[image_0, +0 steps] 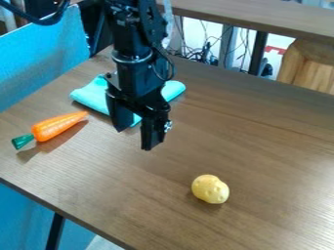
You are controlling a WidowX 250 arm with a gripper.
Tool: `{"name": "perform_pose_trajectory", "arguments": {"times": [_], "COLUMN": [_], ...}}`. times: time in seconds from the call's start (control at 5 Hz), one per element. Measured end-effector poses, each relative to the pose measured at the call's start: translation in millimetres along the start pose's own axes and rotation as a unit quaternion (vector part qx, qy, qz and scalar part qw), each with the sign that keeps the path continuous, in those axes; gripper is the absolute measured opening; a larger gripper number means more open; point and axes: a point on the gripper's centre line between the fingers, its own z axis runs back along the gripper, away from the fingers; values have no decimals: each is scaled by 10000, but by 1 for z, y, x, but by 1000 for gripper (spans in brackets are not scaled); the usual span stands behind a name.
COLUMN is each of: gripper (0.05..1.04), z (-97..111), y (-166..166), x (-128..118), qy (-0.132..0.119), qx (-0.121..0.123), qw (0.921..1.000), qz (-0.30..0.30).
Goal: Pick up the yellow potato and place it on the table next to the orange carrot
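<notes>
The black gripper [135, 138] hangs over the table's left-centre part, its two fingers apart and open with nothing between them. Behind it a folded turquoise cloth [93, 95] lies on the table, partly hidden by the arm. To the gripper's left lies an orange toy carrot [57, 125] with a green top pointing to the lower left. A yellow toy potato [210, 189] rests on the table to the right of the gripper and nearer the camera.
The brown wooden table [261, 146] has its front edge running from the left down to the bottom. A blue panel [40, 58] stands along the left. Cables and a wooden chair-like piece [312, 66] are beyond the far edge.
</notes>
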Motion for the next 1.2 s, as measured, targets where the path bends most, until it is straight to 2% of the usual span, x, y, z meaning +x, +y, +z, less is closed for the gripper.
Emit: {"name": "perform_pose_trajectory", "arguments": {"times": [0.2, 0.4, 0.6, 0.8, 1.2], "gripper": [999, 999, 999, 999, 999], "z": [-7, -6, -6, -14, -29], "y": [-1, -23, -38, -60, -79], "x": [-3, -1, 1, -2, 11], "qy": [147, 208, 184, 485, 631], "qx": [-46, -311, -342, -210, -79], "qw": [9999, 9967, 9912, 9775, 9449], "qz": [-69, -726, -1267, -2042, -3210]}}
